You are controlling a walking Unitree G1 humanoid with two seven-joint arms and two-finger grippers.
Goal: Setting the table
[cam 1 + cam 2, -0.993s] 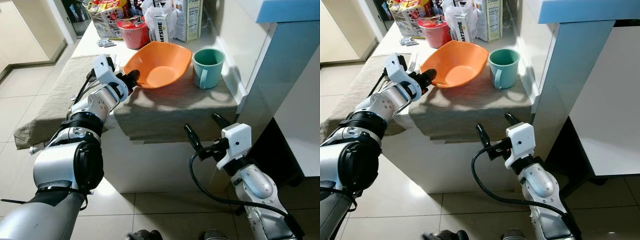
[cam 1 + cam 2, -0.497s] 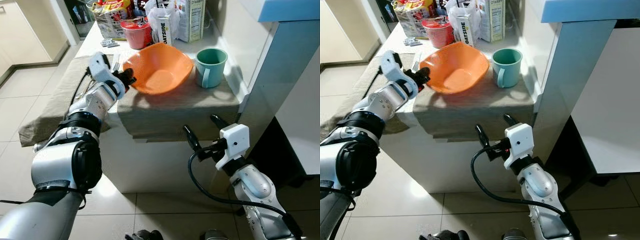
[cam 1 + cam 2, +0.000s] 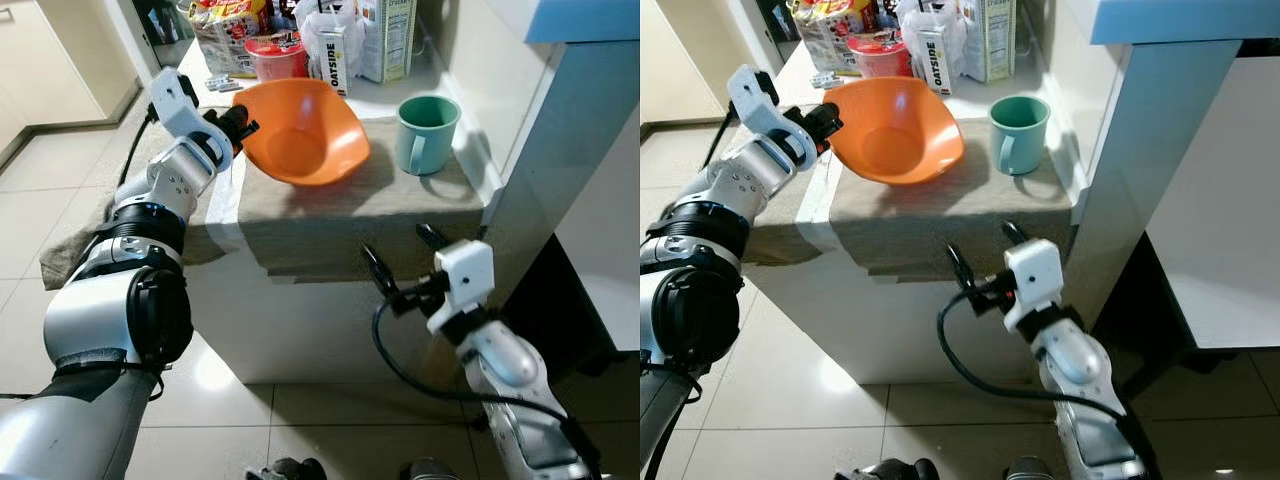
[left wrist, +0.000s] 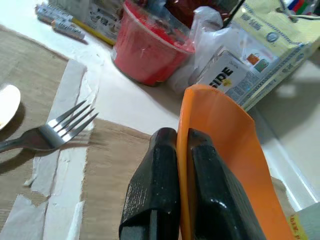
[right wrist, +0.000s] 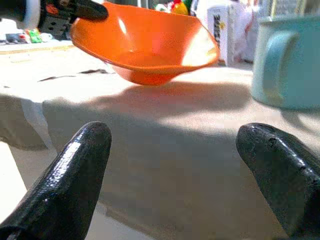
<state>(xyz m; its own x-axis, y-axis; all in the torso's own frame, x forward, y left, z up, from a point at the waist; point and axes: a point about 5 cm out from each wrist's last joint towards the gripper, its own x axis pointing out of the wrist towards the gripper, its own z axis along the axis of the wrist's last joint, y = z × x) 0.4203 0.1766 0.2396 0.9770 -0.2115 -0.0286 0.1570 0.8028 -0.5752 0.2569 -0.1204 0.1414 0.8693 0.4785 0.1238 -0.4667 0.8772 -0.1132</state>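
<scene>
Nearest the camera, the right gripper (image 3: 405,268) hangs in front of the counter's edge, below the cloth, its two black fingers (image 5: 70,170) spread wide apart and holding nothing. Above it, a beige cloth (image 3: 350,210) covers the counter top and drapes over the front edge, with strips of white tape (image 3: 225,195) along its left border. On the cloth, to the right, stands a teal mug (image 3: 426,133) with its handle facing forward. To the left of the mug, the orange bowl (image 3: 305,130) is lifted clear of the cloth and tilted, casting a shadow beneath it. The left gripper (image 3: 236,122) is clamped on the bowl's left rim, one finger (image 4: 152,190) outside and one inside the wall. A fork (image 4: 47,135) lies on the cloth just beside that gripper. Farther back on the white counter (image 3: 385,95) stand a red cup (image 3: 274,58), a small white carton (image 3: 331,62), a taller carton (image 3: 388,38) and a snack bag (image 3: 222,25), crowded together.
</scene>
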